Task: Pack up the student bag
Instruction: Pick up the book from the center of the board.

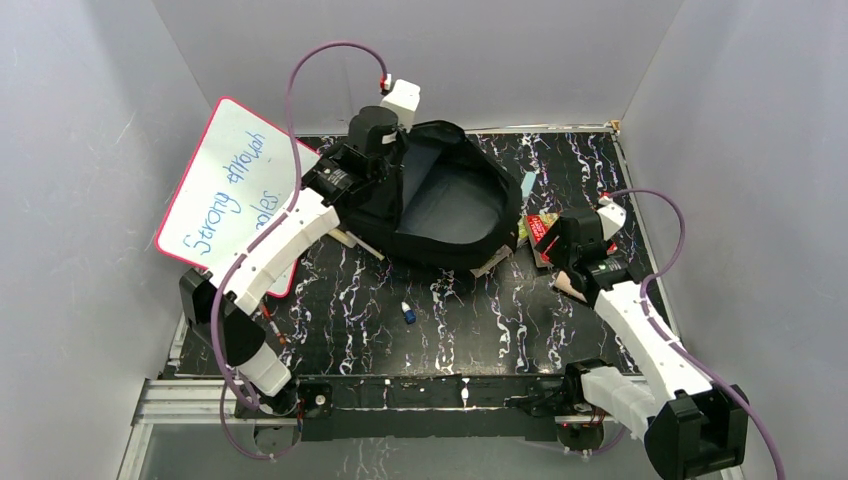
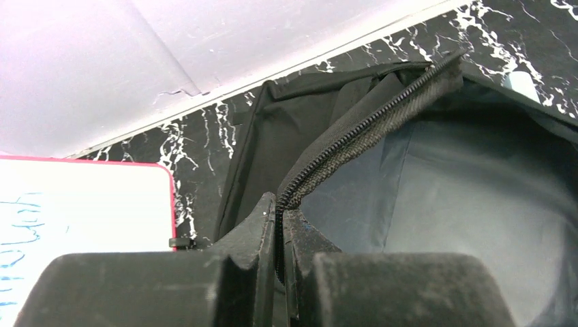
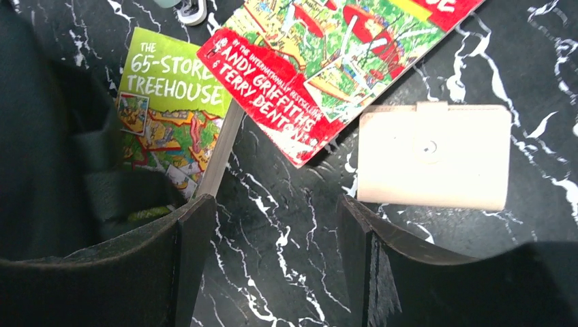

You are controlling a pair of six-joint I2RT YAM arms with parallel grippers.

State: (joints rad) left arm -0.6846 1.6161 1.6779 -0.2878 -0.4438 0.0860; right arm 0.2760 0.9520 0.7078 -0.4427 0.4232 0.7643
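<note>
The student bag (image 1: 450,205) lies open at the back middle of the table, its grey lining (image 2: 477,204) showing. My left gripper (image 1: 383,152) (image 2: 281,204) is shut on the bag's zippered rim (image 2: 368,129) and holds that edge up at the bag's left side. To the right of the bag, my right gripper (image 1: 548,240) (image 3: 276,211) hangs open over bare table, nothing between its fingers. Just beyond its fingertips lie a green book (image 3: 170,109), a red book (image 3: 327,61) overlapping it, and a cream wallet (image 3: 433,167).
A red-rimmed whiteboard (image 1: 235,190) with blue writing leans at the left, behind my left arm. A small blue-capped item (image 1: 408,312) lies in front of the bag. A pale teal object (image 1: 527,185) sits at the bag's right edge. Grey walls enclose the table.
</note>
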